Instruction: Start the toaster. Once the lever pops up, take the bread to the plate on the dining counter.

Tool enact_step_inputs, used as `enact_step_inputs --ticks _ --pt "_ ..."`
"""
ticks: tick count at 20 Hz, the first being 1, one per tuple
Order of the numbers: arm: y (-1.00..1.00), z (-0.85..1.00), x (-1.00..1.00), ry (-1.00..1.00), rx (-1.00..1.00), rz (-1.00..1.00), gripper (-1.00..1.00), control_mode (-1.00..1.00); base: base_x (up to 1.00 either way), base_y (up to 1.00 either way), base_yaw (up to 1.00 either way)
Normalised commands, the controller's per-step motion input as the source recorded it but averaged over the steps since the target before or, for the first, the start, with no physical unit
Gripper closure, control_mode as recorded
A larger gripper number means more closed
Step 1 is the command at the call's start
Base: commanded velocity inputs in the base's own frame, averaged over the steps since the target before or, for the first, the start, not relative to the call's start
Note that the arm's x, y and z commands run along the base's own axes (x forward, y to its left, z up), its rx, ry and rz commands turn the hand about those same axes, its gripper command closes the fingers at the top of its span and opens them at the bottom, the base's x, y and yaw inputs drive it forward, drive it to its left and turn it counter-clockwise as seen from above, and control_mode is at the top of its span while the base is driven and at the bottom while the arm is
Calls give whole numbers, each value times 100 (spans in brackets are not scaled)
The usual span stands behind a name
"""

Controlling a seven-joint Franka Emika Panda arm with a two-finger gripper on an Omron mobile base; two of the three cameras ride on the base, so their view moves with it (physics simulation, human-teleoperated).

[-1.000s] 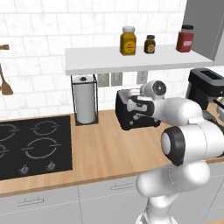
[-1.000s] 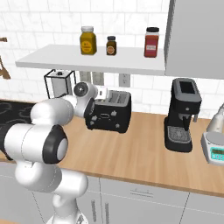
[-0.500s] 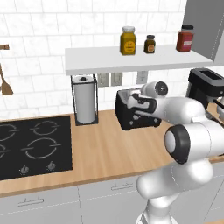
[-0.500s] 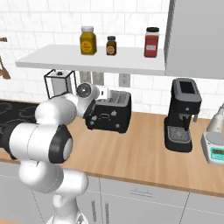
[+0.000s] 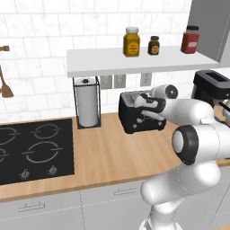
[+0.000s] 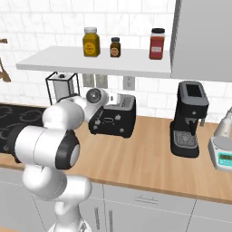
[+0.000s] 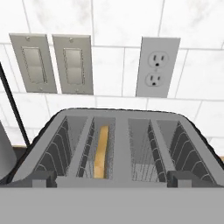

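One gripper (image 5: 144, 108) sits right at the black boxy four-slot toaster (image 5: 137, 117) on the wall-side worktop; whether its jaws are apart I cannot tell. A thin tan slice of bread (image 7: 102, 151) stands in the second slot from the left. Press the lever straight down, I'd say, until it latches.

A home kitchen is showing here — a wooden worktop (image 5: 103, 152) is running along a white tiled wall, carrying a black hob (image 5: 31, 150), a paper towel holder (image 5: 86, 107), a toaster (image 6: 113, 118) and a coffee machine (image 6: 188, 118), with spice jars (image 6: 91, 41) sitting on a shelf (image 6: 97, 61) above.
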Motion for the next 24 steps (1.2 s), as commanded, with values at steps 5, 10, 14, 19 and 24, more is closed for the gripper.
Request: enact_step_inputs --ticks 5,10,14,19,24 --pt "1 0 11 0 0 -1 -100 -100 0 0 0" --pt "18 0 20 0 0 -6 -100 -100 0 0 0" --pt "16 -3 9 0 0 -6 -100 -100 0 0 0" --pt "16 0 0 0 0 -4 -100 -100 0 0 0" --pt "4 -1 0 0 0 0 -100 -100 0 0 0"
